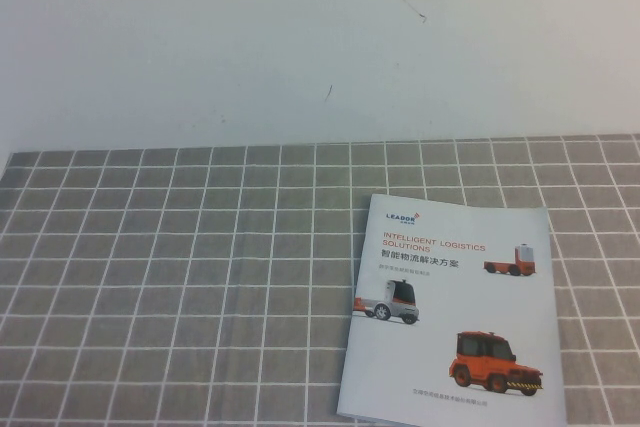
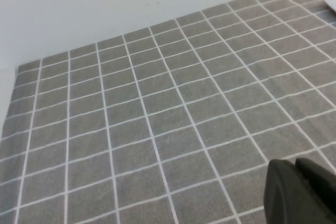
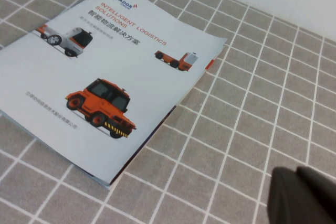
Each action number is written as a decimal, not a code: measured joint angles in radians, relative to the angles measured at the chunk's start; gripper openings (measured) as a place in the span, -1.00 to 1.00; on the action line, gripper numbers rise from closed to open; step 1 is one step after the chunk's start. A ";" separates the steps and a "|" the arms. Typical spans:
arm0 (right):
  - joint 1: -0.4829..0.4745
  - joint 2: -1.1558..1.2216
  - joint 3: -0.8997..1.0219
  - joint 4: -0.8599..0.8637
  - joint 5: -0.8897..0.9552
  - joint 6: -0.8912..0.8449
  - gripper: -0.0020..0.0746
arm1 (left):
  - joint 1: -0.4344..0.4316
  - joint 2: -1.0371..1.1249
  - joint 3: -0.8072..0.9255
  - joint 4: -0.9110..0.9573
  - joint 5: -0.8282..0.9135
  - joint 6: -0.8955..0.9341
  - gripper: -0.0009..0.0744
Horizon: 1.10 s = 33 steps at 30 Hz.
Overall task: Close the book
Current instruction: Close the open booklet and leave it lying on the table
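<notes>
A thin book point(image 1: 455, 317) lies flat and closed on the grey checked cloth, front cover up, with orange vehicles and red title text printed on it. It sits right of centre near the front edge in the high view. The right wrist view shows the same book point(image 3: 105, 72), its pages together. My right gripper point(image 3: 297, 172) hangs shut above bare cloth beside the book, holding nothing. Well away on the other side, my left gripper point(image 2: 295, 165) is also shut and empty over the cloth. Neither gripper appears in the high view.
The grey cloth with white grid lines point(image 1: 180, 267) covers the table up to a plain white wall point(image 1: 300, 37) at the back. A pale corner point(image 2: 331, 3), probably the book's, shows at the edge of the left wrist view.
</notes>
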 joint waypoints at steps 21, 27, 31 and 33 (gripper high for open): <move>0.000 0.000 0.000 0.005 0.000 0.000 -0.95 | 0.006 -0.008 -0.001 0.060 0.020 -0.212 -0.99; 0.000 0.000 0.000 0.005 0.000 0.000 -0.95 | 0.006 -0.008 -0.002 0.064 0.021 -0.238 -0.99; 0.000 0.000 0.000 0.005 0.000 0.000 -0.95 | 0.006 -0.008 -0.002 0.064 0.021 -0.238 -0.99; 0.000 0.000 0.000 0.005 0.000 0.000 -0.95 | 0.006 -0.008 -0.002 0.064 0.021 -0.238 -0.99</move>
